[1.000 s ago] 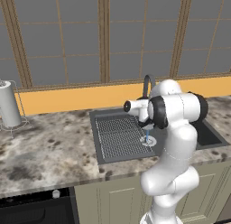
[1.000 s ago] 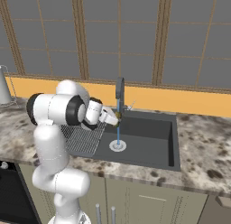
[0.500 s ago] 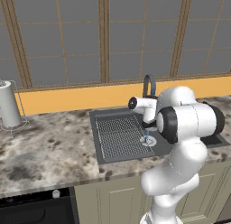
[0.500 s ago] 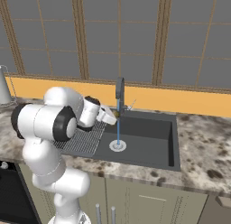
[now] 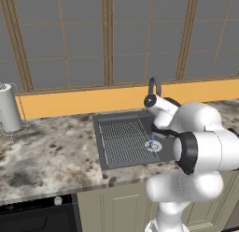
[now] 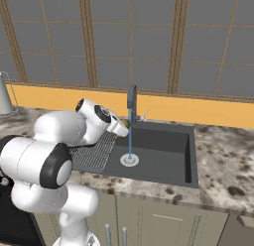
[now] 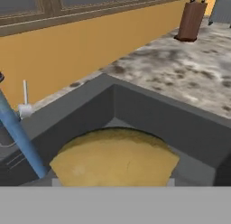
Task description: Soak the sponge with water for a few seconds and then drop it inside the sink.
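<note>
Left base view: arm bent over sink [image 5: 107,121], water [image 5: 152,143] falling onto drain. Right base view: gripper [image 6: 124,125] pinching sponge [image 6: 124,124] just beside the stream, above the basin. Hand view: sponge [image 7: 115,157] held close ahead, stream at left, knife block [image 7: 190,21] on far counter.

Arm extended, fingers [image 6: 122,125] clamped

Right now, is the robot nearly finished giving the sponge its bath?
Partly. Done: the water is running and the gripper has the sponge over the sink. In hand: the sponge sits beside the stream, and whether it touches can't be told. Left: soaking it a few seconds, then dropping it into the basin.
</note>
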Controlling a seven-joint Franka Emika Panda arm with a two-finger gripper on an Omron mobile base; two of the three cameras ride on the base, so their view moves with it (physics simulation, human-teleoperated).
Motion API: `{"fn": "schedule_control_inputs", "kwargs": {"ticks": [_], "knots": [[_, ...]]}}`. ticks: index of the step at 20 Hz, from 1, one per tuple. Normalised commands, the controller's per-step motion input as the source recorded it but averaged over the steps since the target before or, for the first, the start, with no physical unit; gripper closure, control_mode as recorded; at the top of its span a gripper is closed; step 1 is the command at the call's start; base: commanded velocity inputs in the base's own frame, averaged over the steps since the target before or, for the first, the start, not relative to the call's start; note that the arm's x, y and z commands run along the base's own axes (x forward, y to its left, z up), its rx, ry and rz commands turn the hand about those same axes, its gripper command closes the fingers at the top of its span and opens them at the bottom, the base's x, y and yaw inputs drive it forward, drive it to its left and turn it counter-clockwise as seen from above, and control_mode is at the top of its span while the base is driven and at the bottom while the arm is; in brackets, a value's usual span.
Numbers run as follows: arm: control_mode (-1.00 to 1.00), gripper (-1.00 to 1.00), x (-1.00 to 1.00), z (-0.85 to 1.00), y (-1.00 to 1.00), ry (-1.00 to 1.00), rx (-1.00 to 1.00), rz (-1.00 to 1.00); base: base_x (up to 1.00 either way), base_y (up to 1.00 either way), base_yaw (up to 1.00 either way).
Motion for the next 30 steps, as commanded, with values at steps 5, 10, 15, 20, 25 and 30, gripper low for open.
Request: {"fn": "schedule_control_inputs", "kwargs": {"ticks": [5, 10, 15, 20, 25, 30], "knots": [[-1.0, 1.0, -0.47, 0.32, 0.08, 0.0, 0.01, 0.14, 0.0, 0.0, 0.0], [-1.0, 1.0, -0.4, 0.32, 0.02, 0.0, 0.0, 0.18, 0.0, 0.0, 0.0], [-1.0, 1.0, -0.51, 0.34, 0.0, 0.0, 0.02, 0.23, 0.0, 0.0, 0.0], [-1.0, 1.0, -0.61, 0.09, 0.0, 0.08, 0.1, 0.26, 0.0, 0.0, 0.0], [-1.0, 1.0, -0.3, 0.07, -0.18, 0.22, 0.1, 0.24, 0.0, 0.0, 0.0], [-1.0, 1.0, 0.0, 0.17, -0.33, 0.23, 0.04, 0.17, 0.0, 0.0, 0.0]]}}
